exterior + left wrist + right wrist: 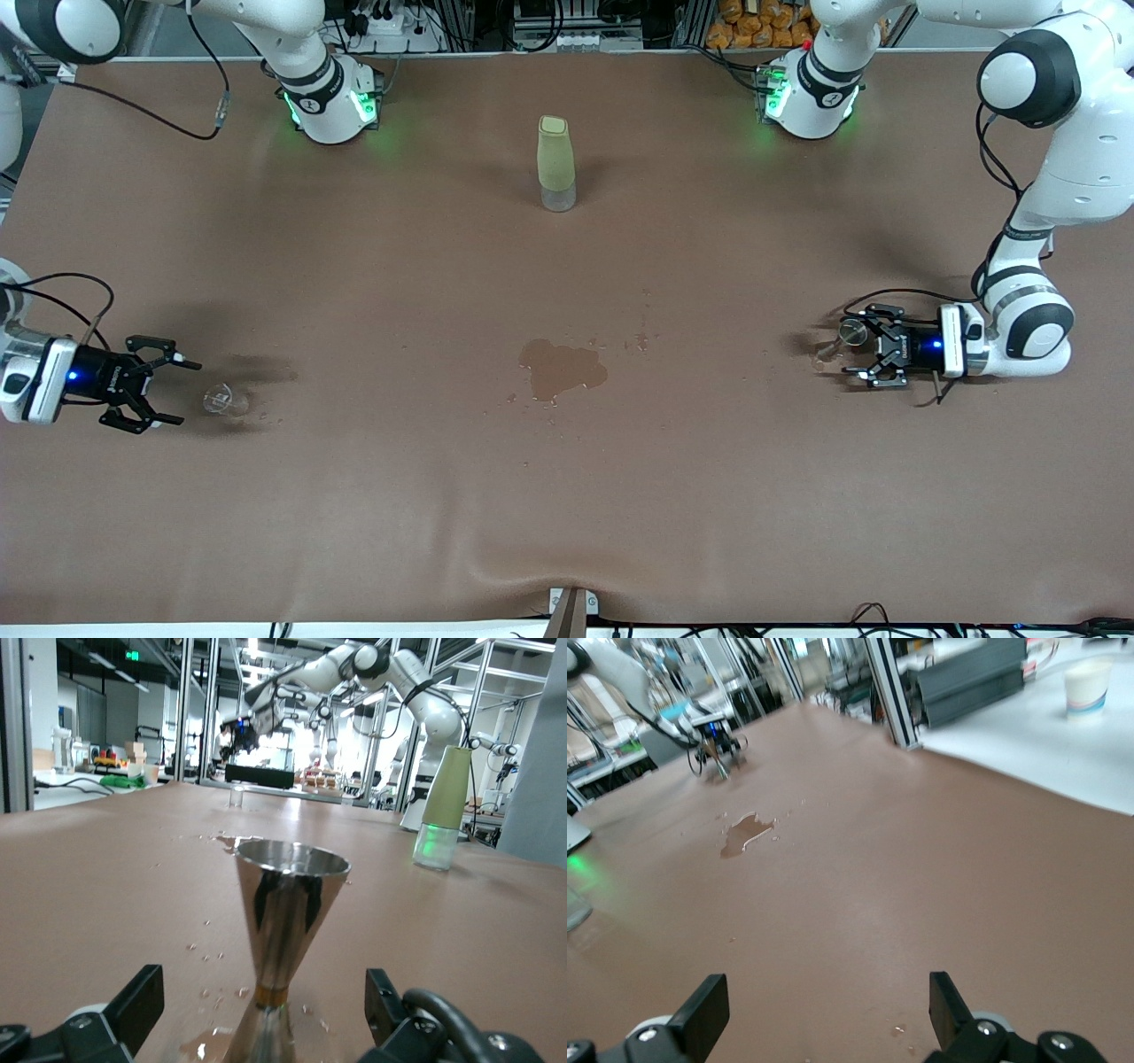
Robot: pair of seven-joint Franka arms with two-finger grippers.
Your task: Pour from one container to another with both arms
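Note:
The steel jigger (850, 337) stands upright on the brown table at the left arm's end. My left gripper (858, 347) is low at the table with its fingers spread on either side of the jigger, not touching it. In the left wrist view the jigger (288, 921) rises between the two open fingers (142, 997). The small clear glass cup (219, 399) sits on the table at the right arm's end, just ahead of the fingertips of my right gripper (182, 392). That gripper is open and empty (824, 1005), and the cup is out of the right wrist view.
A tall pale-green bottle (556, 164) stands mid-table toward the robots' bases. A puddle of spilled liquid (563, 368) with scattered droplets lies at the table's middle. Small wet drops surround the jigger's foot (208, 1045).

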